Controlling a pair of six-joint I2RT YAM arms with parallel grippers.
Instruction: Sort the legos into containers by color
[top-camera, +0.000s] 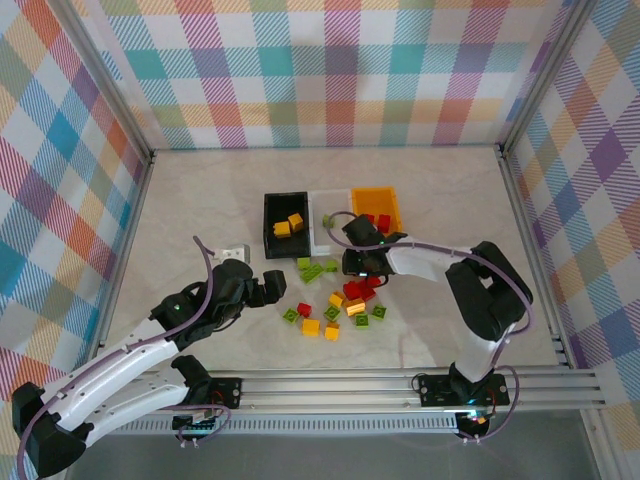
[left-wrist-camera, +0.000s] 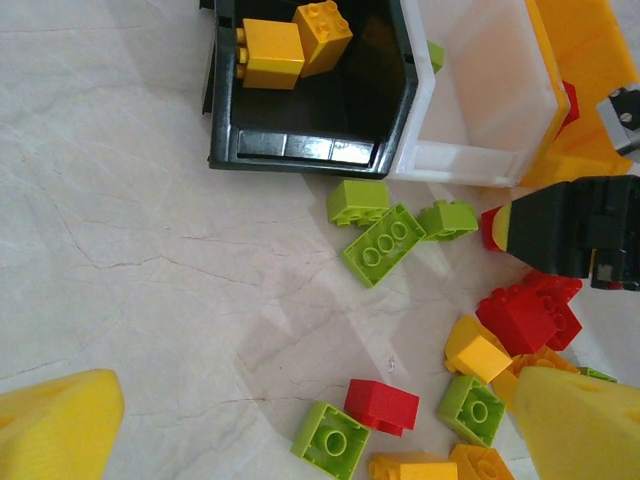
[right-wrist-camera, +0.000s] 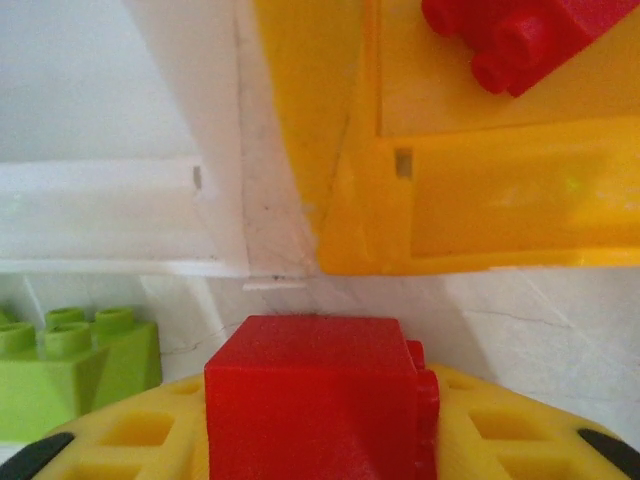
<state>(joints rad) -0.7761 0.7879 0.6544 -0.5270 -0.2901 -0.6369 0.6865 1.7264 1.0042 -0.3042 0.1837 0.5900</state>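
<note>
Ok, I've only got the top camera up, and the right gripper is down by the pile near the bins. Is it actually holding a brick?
Observer: Yes. The right wrist view shows the right gripper shut on a red brick.
Operator: Which bin is it facing?
Observer: The seam where the white bin and the orange bin sit side by side. The brick is outside both.
Operator: And the left gripper, anything in it?
Observer: No. The left wrist view shows the left gripper open, gripping nothing.
</note>
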